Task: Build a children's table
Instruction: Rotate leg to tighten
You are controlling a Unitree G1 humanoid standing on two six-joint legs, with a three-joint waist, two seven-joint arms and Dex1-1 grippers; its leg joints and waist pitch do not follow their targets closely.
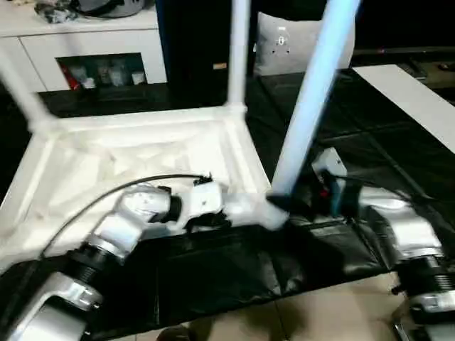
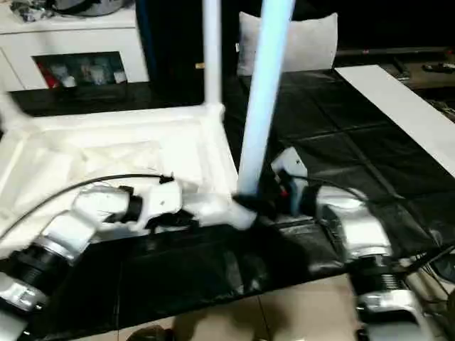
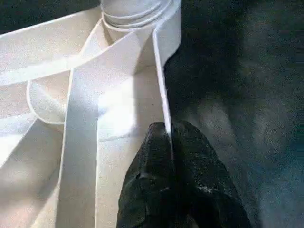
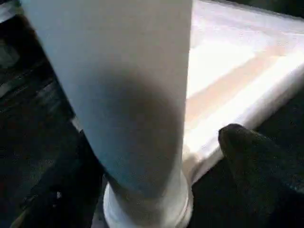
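From the head, we see the children's table (image 1: 142,153) lying top-down on the black-covered work table (image 1: 234,277), three legs standing in its corner sockets.

At our left wrist, the left gripper (image 3: 170,142) is pinched tight on the table's thin side wall (image 3: 161,90), probably to steady it.

At our right wrist, the near-corner leg (image 4: 128,95) stands between the spread fingers (image 4: 251,156) of the right gripper (image 4: 156,175), seated in its socket, we judge.

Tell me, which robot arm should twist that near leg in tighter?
Probably the right. The right gripper already sits at the bottom of the near leg, a finger on each side. The left gripper is busy pinching the tabletop's rim.
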